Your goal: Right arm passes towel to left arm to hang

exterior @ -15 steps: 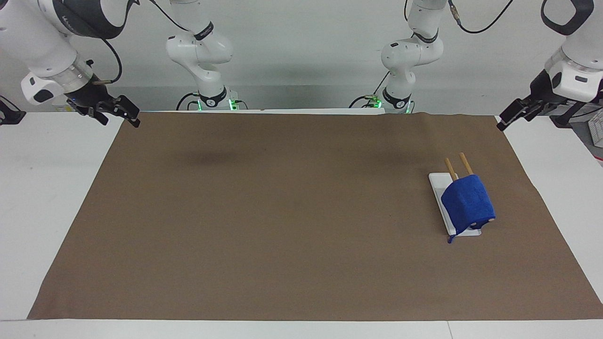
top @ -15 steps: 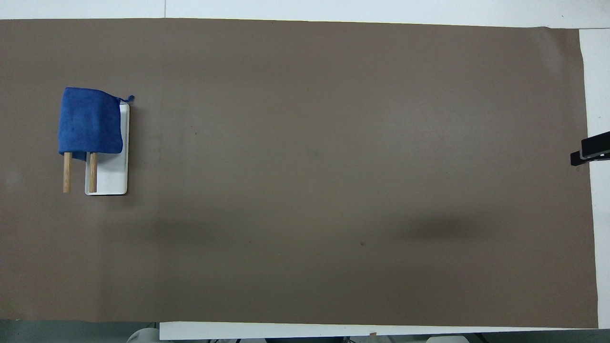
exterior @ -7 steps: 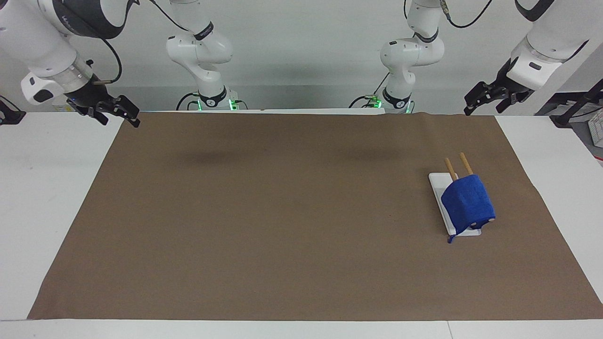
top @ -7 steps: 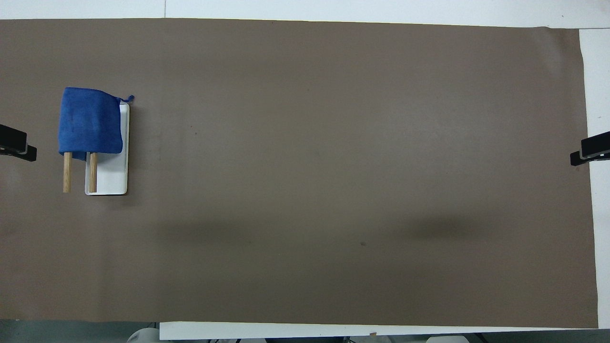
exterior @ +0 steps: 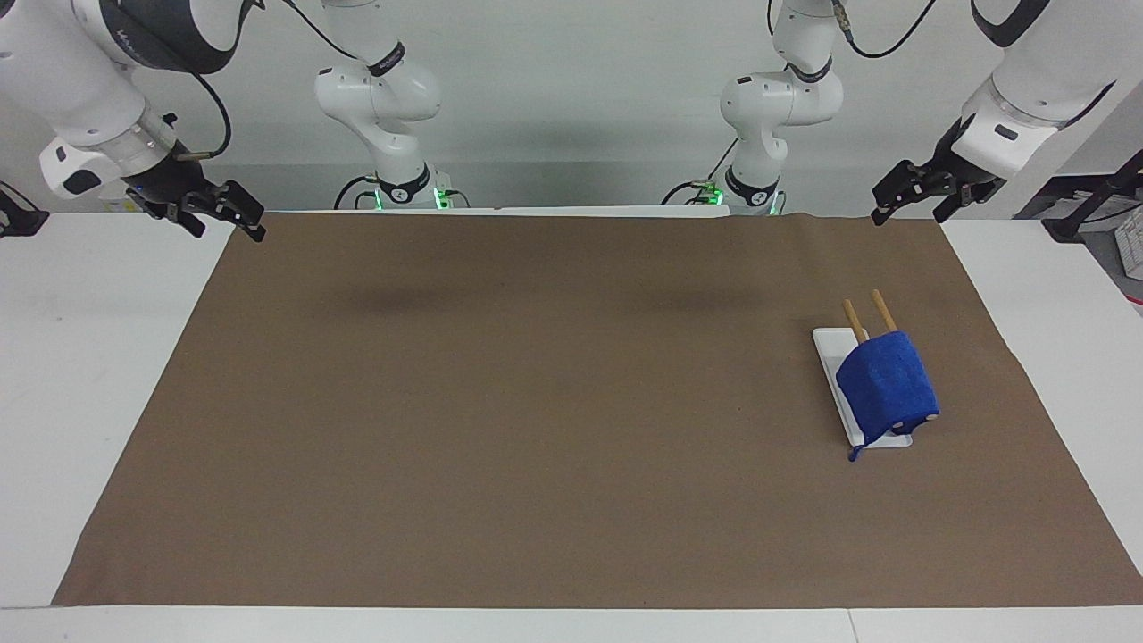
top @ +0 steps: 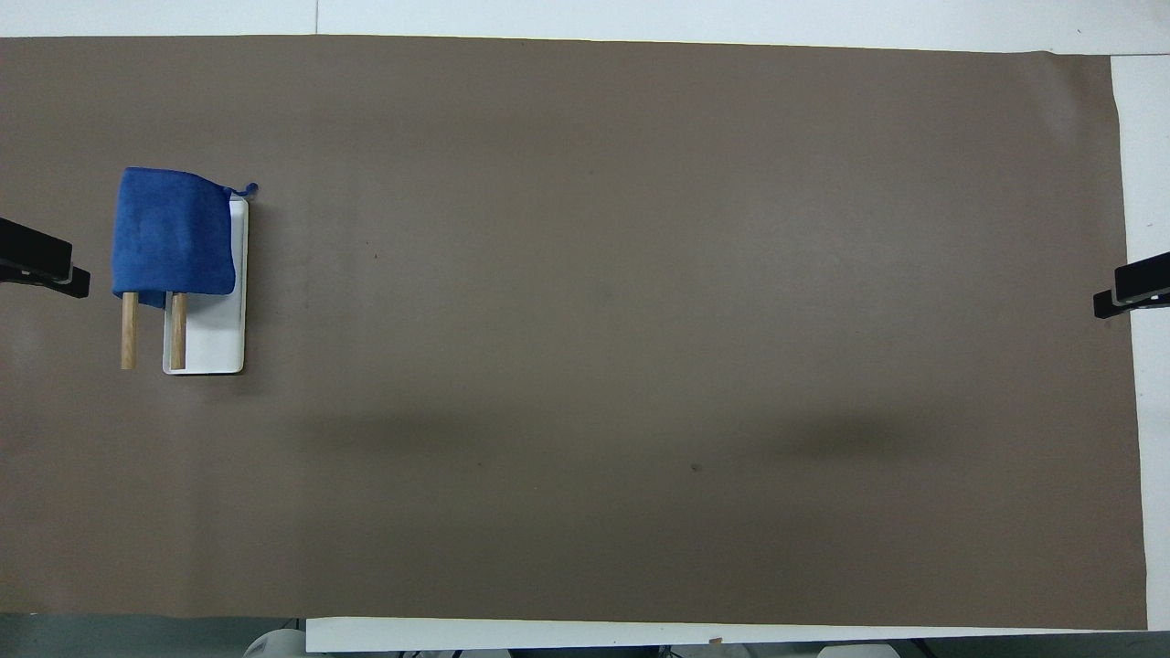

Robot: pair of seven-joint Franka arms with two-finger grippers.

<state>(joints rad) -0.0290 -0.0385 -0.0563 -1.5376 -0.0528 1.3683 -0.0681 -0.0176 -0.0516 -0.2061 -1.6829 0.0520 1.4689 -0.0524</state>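
The blue towel (exterior: 888, 384) hangs folded over two wooden rods (exterior: 882, 310) of a small rack with a white base (exterior: 829, 343), toward the left arm's end of the table. It also shows in the overhead view (top: 172, 233), its corner loop hanging by the base (top: 215, 338). My left gripper (exterior: 909, 214) is open and empty, raised over the brown covering's edge near that end, apart from the towel; its tip also shows in the overhead view (top: 55, 274). My right gripper (exterior: 229, 230) is open and empty, raised over the other end; it also shows in the overhead view (top: 1120, 297).
A brown covering (exterior: 536, 411) spreads over most of the white table (exterior: 98, 357). Two further white arms (exterior: 384, 98) stand at the robots' edge of the table.
My left gripper has swung in from off the table's end to over the covering's edge, closer to the rack. The right arm and the towel have not moved.
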